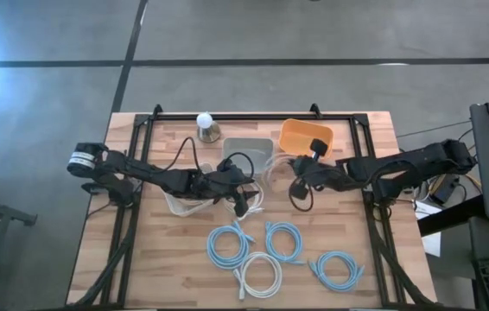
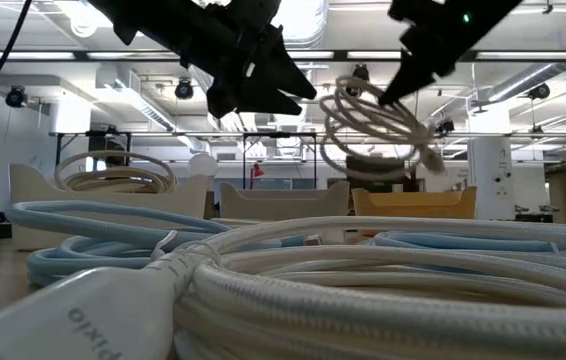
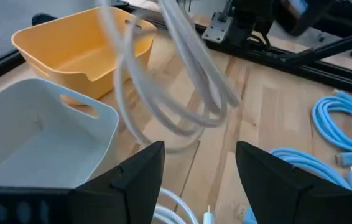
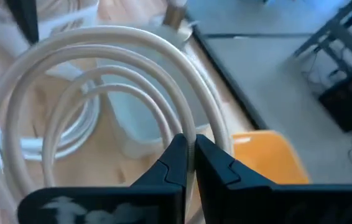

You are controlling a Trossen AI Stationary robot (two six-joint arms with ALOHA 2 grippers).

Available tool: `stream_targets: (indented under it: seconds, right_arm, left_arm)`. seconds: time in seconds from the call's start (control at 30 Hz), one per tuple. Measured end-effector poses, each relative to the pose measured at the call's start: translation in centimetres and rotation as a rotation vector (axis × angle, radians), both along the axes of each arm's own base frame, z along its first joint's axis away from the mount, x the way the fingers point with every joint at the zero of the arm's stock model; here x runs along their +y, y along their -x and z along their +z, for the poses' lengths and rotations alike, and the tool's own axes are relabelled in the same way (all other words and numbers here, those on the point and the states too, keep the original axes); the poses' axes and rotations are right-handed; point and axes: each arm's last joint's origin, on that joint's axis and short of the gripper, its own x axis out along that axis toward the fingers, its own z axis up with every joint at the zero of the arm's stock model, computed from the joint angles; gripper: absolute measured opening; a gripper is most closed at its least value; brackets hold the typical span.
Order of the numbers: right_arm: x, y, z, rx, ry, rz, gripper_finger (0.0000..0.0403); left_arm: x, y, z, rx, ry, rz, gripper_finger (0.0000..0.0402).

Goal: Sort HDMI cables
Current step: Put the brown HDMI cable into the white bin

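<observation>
Beside the orange bin (image 1: 306,136) — right hand (image 1: 295,170) grips a beige cable (image 2: 373,125).

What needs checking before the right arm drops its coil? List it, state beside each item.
1. Right gripper shut on the beige coiled cable: ok, the fingers pinch one loop.
2. Coil lifted off the wooden table: ok, the low view shows it hanging in the air.
3. Left gripper free: ok, open and holding nothing.
4. Left gripper out of the coil's way: not ok, the coil hangs just ahead of its fingers.
5. Orange plastic bin and grey plastic bin unobstructed: ok, both stand beside the coil.
6. Which bin suits this cable: cannot tell.
</observation>
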Motion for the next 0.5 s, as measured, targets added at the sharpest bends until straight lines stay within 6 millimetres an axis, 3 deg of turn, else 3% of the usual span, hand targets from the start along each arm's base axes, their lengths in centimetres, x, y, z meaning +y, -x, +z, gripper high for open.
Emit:
stream_targets:
  seconds: [0.27,0.5]
  right_arm:
    - [0.6,0.1,4.8,0.01,0.054,0.062,0.0013]
    - [1.3,-0.1,6.3,-0.047,0.07,0.112,0.0013]
  left_arm:
    - [-0.2,0.0,0.0,0.002,0.007,-0.022,0.0225]
    - [-0.7,-0.3,0.5,-0.045,-0.017,-0.198,0.0225]
